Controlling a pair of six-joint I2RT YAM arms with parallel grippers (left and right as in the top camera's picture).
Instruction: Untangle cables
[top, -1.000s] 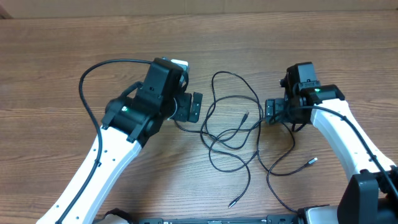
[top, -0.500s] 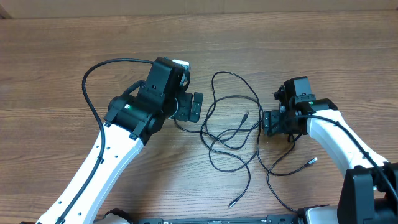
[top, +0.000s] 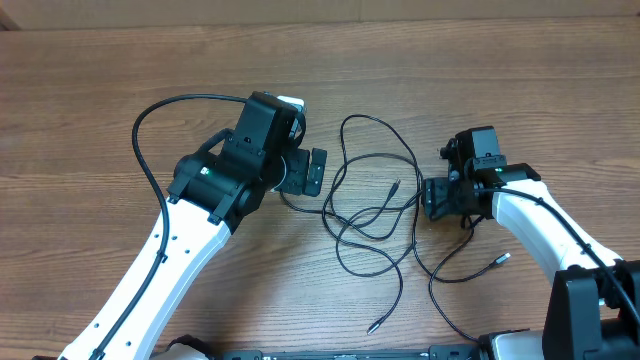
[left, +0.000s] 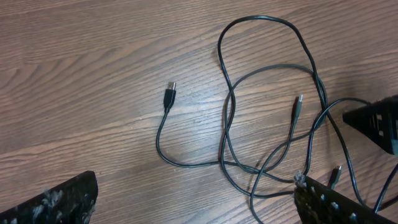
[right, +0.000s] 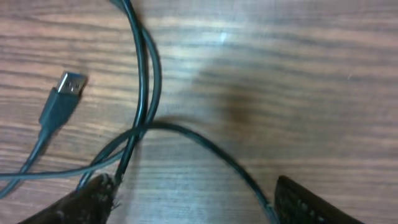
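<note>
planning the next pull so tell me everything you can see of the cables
The cables are thin, black, rubbery-looking cords lying slack on the wood table, looped and crossing one another in a loose tangle between the two arms. Several ends lie free: a USB plug off to one side, a smaller plug inside the loops. Two strands run together and cross a third right by the right fingers, which stand apart; whether they touch is unclear.
</note>
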